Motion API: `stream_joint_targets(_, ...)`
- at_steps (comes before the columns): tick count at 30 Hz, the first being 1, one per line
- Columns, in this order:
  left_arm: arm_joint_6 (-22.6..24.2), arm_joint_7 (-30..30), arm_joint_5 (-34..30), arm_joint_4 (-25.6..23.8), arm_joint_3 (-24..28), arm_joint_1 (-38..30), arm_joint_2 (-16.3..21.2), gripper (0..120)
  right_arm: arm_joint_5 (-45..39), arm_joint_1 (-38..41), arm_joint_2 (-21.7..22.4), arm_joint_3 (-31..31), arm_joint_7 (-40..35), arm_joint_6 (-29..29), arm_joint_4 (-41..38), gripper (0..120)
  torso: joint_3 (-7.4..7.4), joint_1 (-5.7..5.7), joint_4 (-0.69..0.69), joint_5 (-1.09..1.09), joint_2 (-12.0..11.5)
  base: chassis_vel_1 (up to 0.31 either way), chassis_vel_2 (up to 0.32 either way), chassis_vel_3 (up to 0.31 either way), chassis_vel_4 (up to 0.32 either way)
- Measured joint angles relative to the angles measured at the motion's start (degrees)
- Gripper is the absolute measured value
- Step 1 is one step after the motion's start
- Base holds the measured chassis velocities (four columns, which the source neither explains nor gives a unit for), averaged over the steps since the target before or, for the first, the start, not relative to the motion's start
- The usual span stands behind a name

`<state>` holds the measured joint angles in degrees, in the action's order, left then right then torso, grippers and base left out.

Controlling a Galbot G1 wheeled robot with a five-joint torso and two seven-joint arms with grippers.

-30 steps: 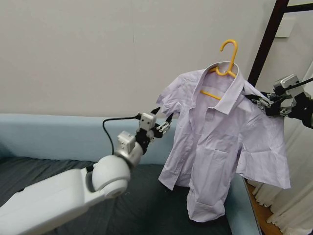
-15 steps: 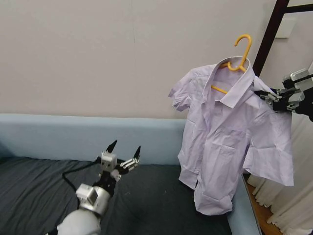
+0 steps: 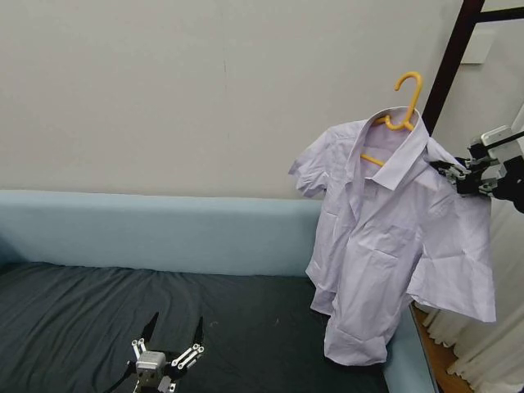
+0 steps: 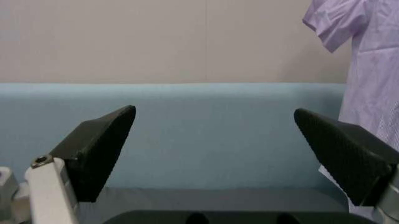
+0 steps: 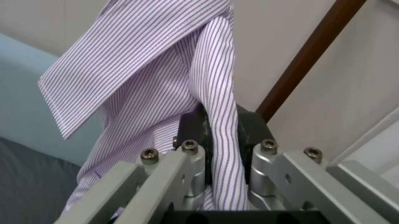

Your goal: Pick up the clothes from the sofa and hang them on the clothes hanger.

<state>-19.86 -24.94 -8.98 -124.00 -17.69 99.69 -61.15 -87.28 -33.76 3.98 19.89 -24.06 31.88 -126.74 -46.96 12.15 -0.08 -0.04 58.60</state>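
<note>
While the right claw (image 3: 460, 175) hangs high beside a dark post (image 3: 446, 65), its fingers are pressed together on a fold of the lilac striped shirt (image 3: 385, 246). In the right wrist view the cloth runs straight down between the two dark pads (image 5: 187, 127), pinched at the shoulder. The shirt is draped on a yellow hanger (image 3: 399, 106), whose hook sticks up above the collar, higher than the claw and towards the robot's left. Most of the shirt falls below the claw, with its hem over the end of the blue sofa (image 3: 164, 233).

The left claw (image 3: 175, 327) is low over the sofa's dark seat — fingers spread wide, holding nothing and touching nothing. The shirt is well apart from it, up to its right.
</note>
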Motion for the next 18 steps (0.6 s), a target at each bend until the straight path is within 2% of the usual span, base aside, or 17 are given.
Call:
stream_joint_targets(9, 0.16, 0.05, 0.04, -0.74, 0.60, 0.26, -0.53, 100, 1.76, -0.87, -1.55, -0.21, -2.31, 0.12, 2.27, 7, 0.00, 0.00, 0.00, 0.00, 0.00, 0.000, 0.000, 0.000, 0.000)
stream_joint_targets(13, 0.23, 0.04, -0.06, -0.76, 0.71, 0.09, -0.45, 100, 0.41, -0.57, -2.83, 1.26, -8.61, 2.81, 3.39, 7, 0.00, 0.00, 0.02, -0.01, 0.00, 0.000, 0.000, 0.000, 0.000)
stream_joint_targets(16, 0.28, 0.02, -0.18, -0.76, 0.79, -0.01, -0.39, 100, -4.92, -0.60, -3.85, 3.16, -20.38, 8.92, 5.51, 7, 0.00, 0.00, 0.00, 0.00, 0.00, 0.000, 0.000, 0.000, 0.000)
stream_joint_targets(18, 0.32, 0.02, -0.22, -0.77, 0.83, -0.07, -0.34, 100, -4.92, -0.83, -3.89, 3.25, -23.35, 10.02, 7.52, 7, 0.00, 0.00, -0.01, 0.00, 0.00, 0.000, 0.000, 0.000, 0.000)
